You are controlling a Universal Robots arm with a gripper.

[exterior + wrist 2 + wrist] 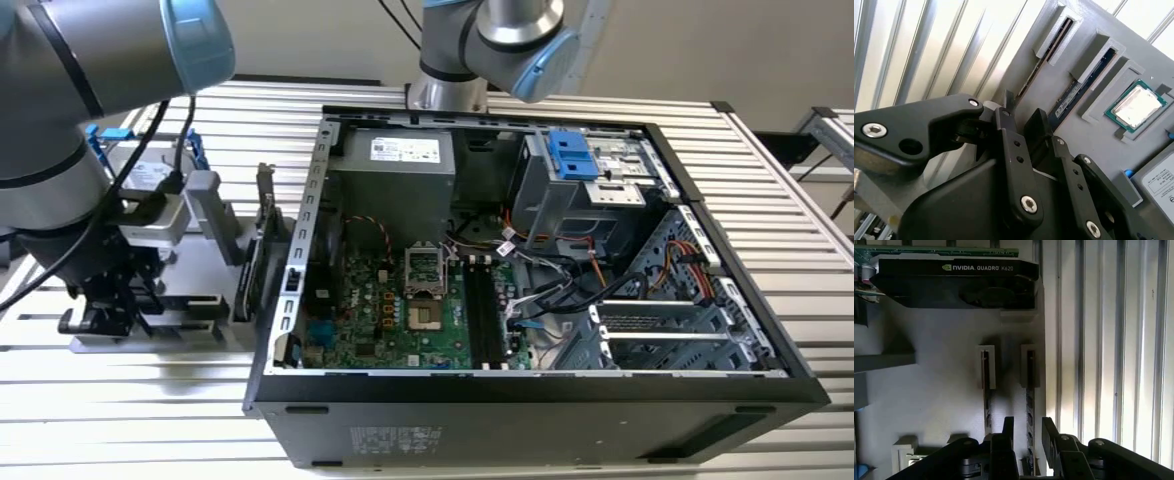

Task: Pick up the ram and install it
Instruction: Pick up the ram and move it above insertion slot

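While the black two-fingered end effector (1028, 429) holds its fingers apart, lined up either side of the ram (1030, 400), a long thin circuit-board stick on edge in a grey slotted holder (939, 400), I judge it light, stiff and fragile; its flat faces near mid-length look safest to grip.

Black end effector (1021, 114) parted over grey holder (1094, 145), ram (1073, 94) slotted, processor (1136, 106) alongside

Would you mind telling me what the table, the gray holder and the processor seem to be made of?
The table looks like bare aluminium: ribbed slats with bright streaky glare. The holder is probably matte gray plastic, perhaps printed: dull, no glare. The processor has a silvery satin lid, likely metal, on a green board.
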